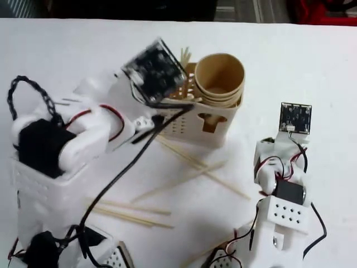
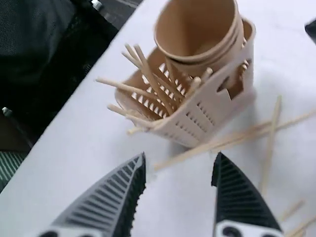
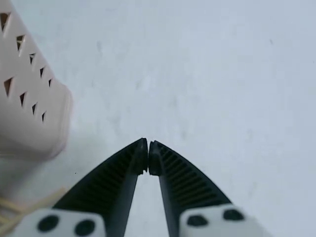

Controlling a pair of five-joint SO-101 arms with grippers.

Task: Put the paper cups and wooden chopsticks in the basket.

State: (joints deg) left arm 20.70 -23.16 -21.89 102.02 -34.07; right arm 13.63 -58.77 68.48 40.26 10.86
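Observation:
A pale perforated basket (image 1: pixel 215 125) (image 2: pixel 207 116) stands on the white table with stacked brown paper cups (image 1: pixel 219 78) (image 2: pixel 197 29) in it. Several wooden chopsticks (image 2: pixel 148 81) poke out of its other end. More chopsticks (image 1: pixel 195 164) (image 2: pixel 232 140) lie loose on the table in front of the basket. My left gripper (image 2: pixel 178 168) hangs open and empty just short of the basket's chopstick end. Off to the right of the basket my right gripper (image 3: pixel 148 155) is shut on nothing above bare table, with a corner of the basket (image 3: pixel 29 113) beside it.
Another bunch of loose chopsticks (image 1: pixel 131 212) lies near the left arm's base. A black cable (image 1: pixel 120 173) runs from the left wrist across the table. The table's far edge borders dark clutter.

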